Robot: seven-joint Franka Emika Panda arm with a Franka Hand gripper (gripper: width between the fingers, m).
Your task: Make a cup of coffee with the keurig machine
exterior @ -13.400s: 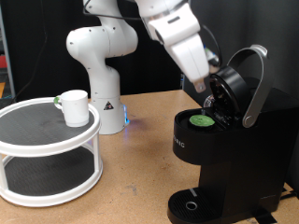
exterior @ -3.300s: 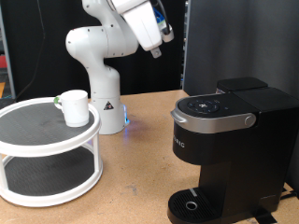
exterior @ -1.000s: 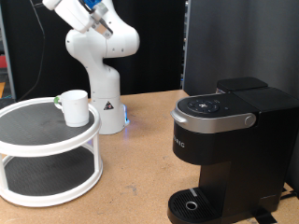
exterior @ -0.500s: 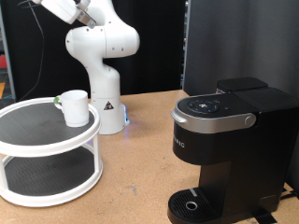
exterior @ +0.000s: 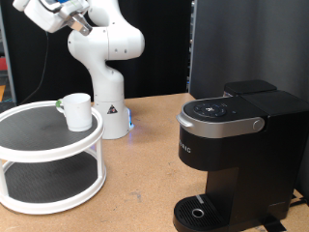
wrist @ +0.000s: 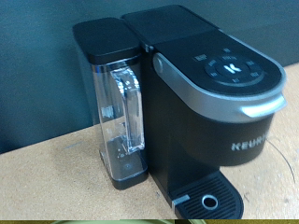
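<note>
The keurig machine (exterior: 232, 155) stands at the exterior view's right on the wooden table, its silver-grey lid shut and its round drip tray (exterior: 198, 213) bare. The white cup (exterior: 76, 111) stands upright on the top tier of a white round stand, handle towards the exterior view's left. My gripper's hand (exterior: 43, 12) is high at the exterior view's top left, above and to the left of the cup and far from the machine; its fingers show at the hand's tip. The wrist view shows the keurig machine (wrist: 215, 103) from afar, with its clear water tank (wrist: 121, 126); the cup is out of that view.
The two-tier white stand (exterior: 48, 159) with dark mesh shelves fills the exterior view's left. The arm's white base (exterior: 101, 82) stands behind it. A black panel (exterior: 241, 43) rises behind the machine. Bare wooden table (exterior: 135, 184) lies between stand and machine.
The machine's lid, open earlier with a green pod inside and my gripper at it, is now shut. My arm has swung up and to the exterior view's top left.
</note>
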